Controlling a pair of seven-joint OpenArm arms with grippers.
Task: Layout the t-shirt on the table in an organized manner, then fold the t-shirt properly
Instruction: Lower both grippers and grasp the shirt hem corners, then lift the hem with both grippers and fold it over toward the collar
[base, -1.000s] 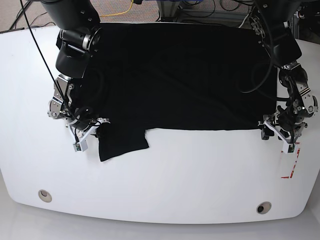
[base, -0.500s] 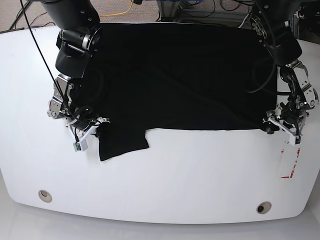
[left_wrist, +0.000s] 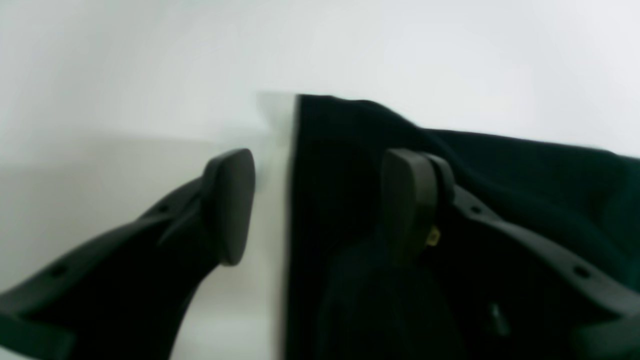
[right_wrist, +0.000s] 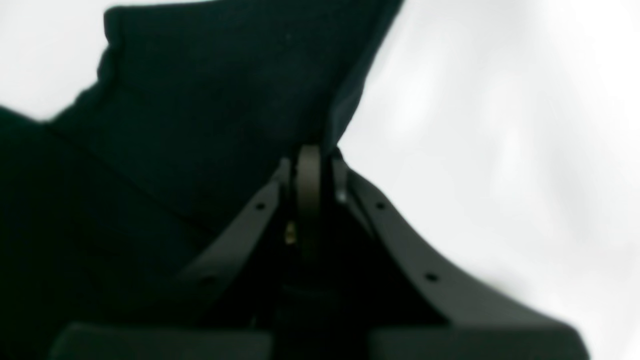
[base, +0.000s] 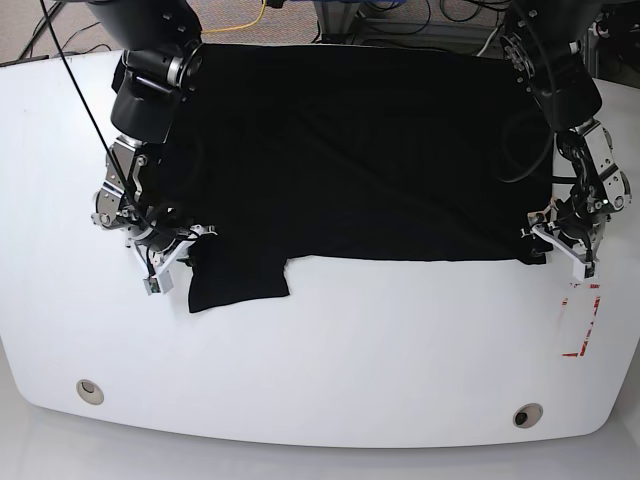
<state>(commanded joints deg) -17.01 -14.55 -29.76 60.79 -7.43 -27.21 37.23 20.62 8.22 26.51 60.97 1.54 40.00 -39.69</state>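
**Now: both pincers at the near hem of the t-shirt**

Now, going left to right in the base view, we see the right pincer (base: 170, 250) low on the white surface (base: 330, 360), clamped on the black t-shirt (base: 350, 150) where a sleeve (base: 238, 283) juts toward the near edge. Our right wrist view shows its fingers pressed together with the cloth's edge pinched between them.

The t-shirt lies spread flat over the far half of the surface, its near hem running almost straight across. Two metal-ringed holes sit near the front edge, one at left (base: 90, 389) and one at right (base: 526, 415).

At the right, the left pincer (base: 560, 243) sits at the hem corner. In its wrist view the fingers stand apart: one finger (left_wrist: 229, 205) over bare surface, the other over the cloth, with the fabric edge between them. Red tape (base: 583, 325) marks the surface just in front of it.
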